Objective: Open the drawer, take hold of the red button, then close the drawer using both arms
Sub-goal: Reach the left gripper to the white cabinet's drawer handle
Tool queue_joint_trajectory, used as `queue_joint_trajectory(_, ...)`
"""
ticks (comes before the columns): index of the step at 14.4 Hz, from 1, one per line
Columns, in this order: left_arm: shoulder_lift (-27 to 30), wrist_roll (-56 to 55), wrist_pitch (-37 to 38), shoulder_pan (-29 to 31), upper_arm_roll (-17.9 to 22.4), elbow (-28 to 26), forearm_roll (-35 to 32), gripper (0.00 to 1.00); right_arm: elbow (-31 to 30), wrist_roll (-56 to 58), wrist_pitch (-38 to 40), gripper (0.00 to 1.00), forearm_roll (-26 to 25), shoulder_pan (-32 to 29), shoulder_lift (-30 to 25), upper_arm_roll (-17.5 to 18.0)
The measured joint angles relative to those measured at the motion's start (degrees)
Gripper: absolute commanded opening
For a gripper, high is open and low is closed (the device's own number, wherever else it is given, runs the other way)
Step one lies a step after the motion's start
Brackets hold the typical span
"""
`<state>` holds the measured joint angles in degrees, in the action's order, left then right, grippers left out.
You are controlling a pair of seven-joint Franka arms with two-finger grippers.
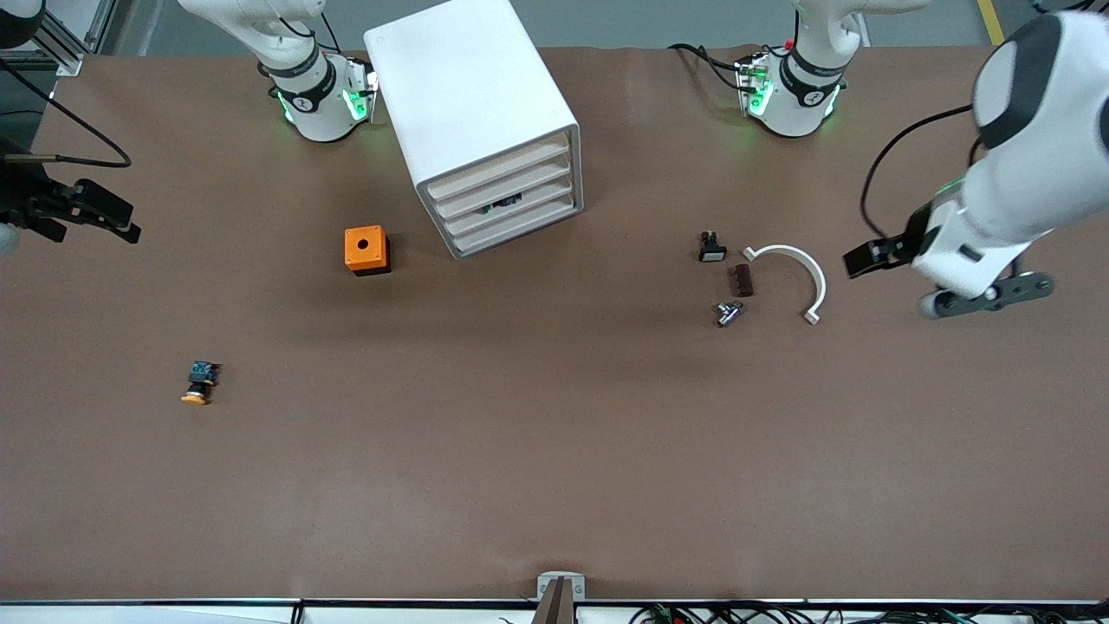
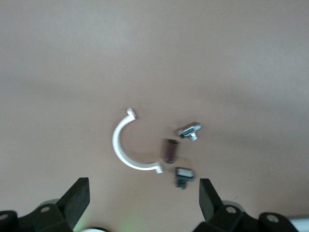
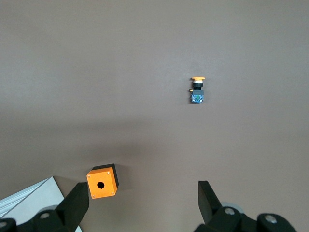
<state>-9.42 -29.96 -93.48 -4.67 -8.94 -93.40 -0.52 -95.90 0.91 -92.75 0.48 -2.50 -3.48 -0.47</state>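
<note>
The white drawer cabinet (image 1: 472, 104) stands near the robots' bases, all its drawers pushed in. A small dark thing (image 1: 502, 204) shows at one drawer's front. No red-capped button is in view. My left gripper (image 1: 869, 256) is open and empty in the air at the left arm's end of the table, beside a white half ring (image 1: 793, 270). In the left wrist view (image 2: 143, 203) its jaws stand wide apart. My right gripper (image 1: 117, 218) is open and empty in the air at the right arm's end. In the right wrist view (image 3: 143, 205) its jaws are wide apart.
An orange box (image 1: 366, 250) (image 3: 102, 181) stands beside the cabinet. A yellow-capped button (image 1: 200, 383) (image 3: 197, 89) lies nearer the front camera. A black switch with a white face (image 1: 712, 249) (image 2: 183, 175), a brown piece (image 1: 741, 280) and a metal part (image 1: 729, 313) lie by the half ring (image 2: 126, 147).
</note>
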Motion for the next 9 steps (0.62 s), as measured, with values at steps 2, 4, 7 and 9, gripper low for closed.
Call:
queue_joint_trajectory(2,-4.18,-12.10,-1.48,-1.94,-1.91,0.15,1.69,1.00,0.00,-0.01,0.33,1.00,0.00,0.00,-0.03,0.07)
queue_joint_trajectory(4,-9.17,-24.58,-2.84,-5.32,-2.57,1.10,3.87,1.00,0.07,-0.01,0.30,1.00,0.00,0.00,-0.07,0.09)
queue_joint_trajectory(7,-16.29,-43.85,-3.19,-11.65,-2.83,4.84,7.41,1.00,0.12,-0.01,0.30,1.00,-0.01,0.00,-0.08,0.20)
queue_joint_trajectory(9,-19.71,-58.16,-3.19,-15.76,-2.91,6.01,10.16,1.00,0.03,-0.01,0.48,1.00,-0.01,0.01,0.17,0.24)
